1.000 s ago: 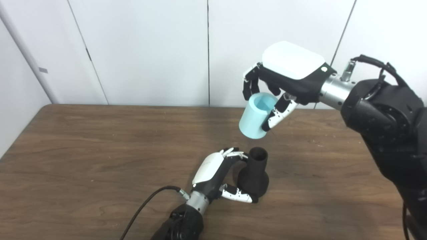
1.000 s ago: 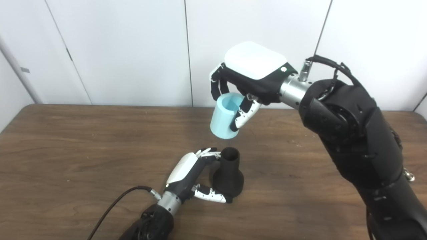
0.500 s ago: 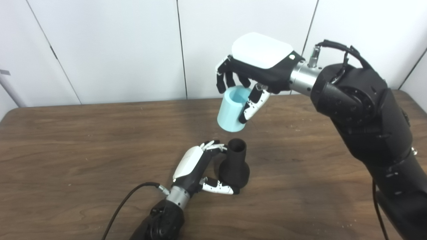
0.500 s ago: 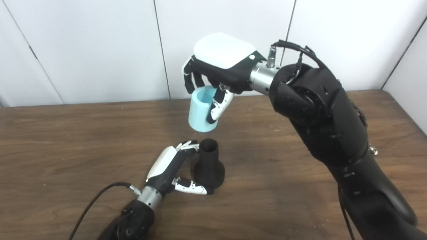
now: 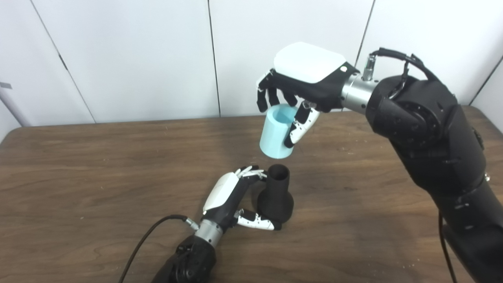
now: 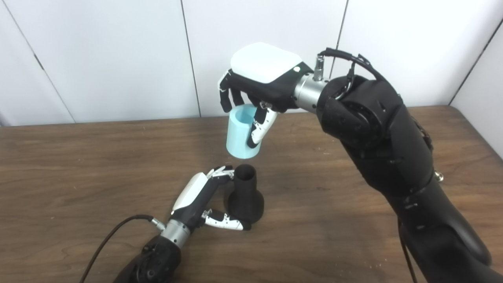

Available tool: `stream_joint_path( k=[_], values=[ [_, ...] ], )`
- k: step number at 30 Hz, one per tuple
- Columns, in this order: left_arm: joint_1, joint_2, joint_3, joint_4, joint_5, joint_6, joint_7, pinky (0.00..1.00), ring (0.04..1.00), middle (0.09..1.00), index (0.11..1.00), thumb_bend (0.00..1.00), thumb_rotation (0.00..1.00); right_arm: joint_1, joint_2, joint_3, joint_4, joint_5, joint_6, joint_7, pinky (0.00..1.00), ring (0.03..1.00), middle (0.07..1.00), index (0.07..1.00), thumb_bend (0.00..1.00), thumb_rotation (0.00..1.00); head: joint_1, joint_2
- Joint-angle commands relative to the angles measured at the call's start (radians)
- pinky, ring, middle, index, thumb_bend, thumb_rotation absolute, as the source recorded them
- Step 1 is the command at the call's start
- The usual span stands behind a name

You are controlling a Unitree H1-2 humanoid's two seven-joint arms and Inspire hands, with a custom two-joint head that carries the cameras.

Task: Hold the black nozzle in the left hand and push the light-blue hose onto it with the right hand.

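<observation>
A black cable (image 5: pixel 153 239) trails across the dark brown wood-grain surface (image 5: pixel 98 169) to the left arm's wrist at the lower left. The left robot hand (image 5: pixel 235 200), white-backed with black and white fingers, is closed around the black flared nozzle (image 5: pixel 276 192): its fingertips (image 5: pixel 251 172) press on the narrow neck and its thumb curls round the wide base. The nozzle stands upright on the surface with its open mouth facing up.

Just above and slightly left of that mouth hangs the light-blue cylindrical hose piece (image 5: pixel 277 133), tilted a little and clear of the nozzle, with a small gap between them. The right robot hand (image 5: pixel 302 88) grips it from above, fingers hooked over its upper rim and thumb down its side. The bulky black right arm (image 5: pixel 432 133) reaches in from the right edge.
</observation>
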Motion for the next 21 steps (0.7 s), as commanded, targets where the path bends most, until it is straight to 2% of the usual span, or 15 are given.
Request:
stream_joint_path(
  k=[1,5,18,21],
  values=[
    [0.048,0.027,-0.011,0.046,0.037,0.017,-0.021,1.0,0.938,0.808,0.484,0.52,0.07,-0.044,-0.011,-0.012,-0.026,0.003,-0.017,-0.019,0.2,0.34,0.449,0.541,0.51,0.0,0.0,0.002],
    [0.045,0.025,-0.01,0.046,0.036,0.022,-0.024,1.0,0.938,0.808,0.485,0.52,0.07,-0.04,-0.014,-0.011,-0.026,0.018,-0.027,-0.016,0.16,0.329,0.441,0.537,0.51,0.0,0.003,0.001],
    [0.045,0.019,-0.009,0.043,0.035,0.032,-0.026,1.0,0.94,0.808,0.485,0.52,0.07,-0.037,-0.012,-0.005,-0.048,0.042,0.003,0.025,0.14,0.323,0.442,0.537,0.51,0.0,0.005,0.003],
    [0.045,0.018,-0.009,0.041,0.035,0.034,-0.027,1.0,0.94,0.808,0.485,0.52,0.07,-0.04,-0.014,-0.002,-0.052,0.04,0.006,0.035,0.14,0.369,0.492,0.489,0.52,0.0,0.005,0.003]
  ],
)
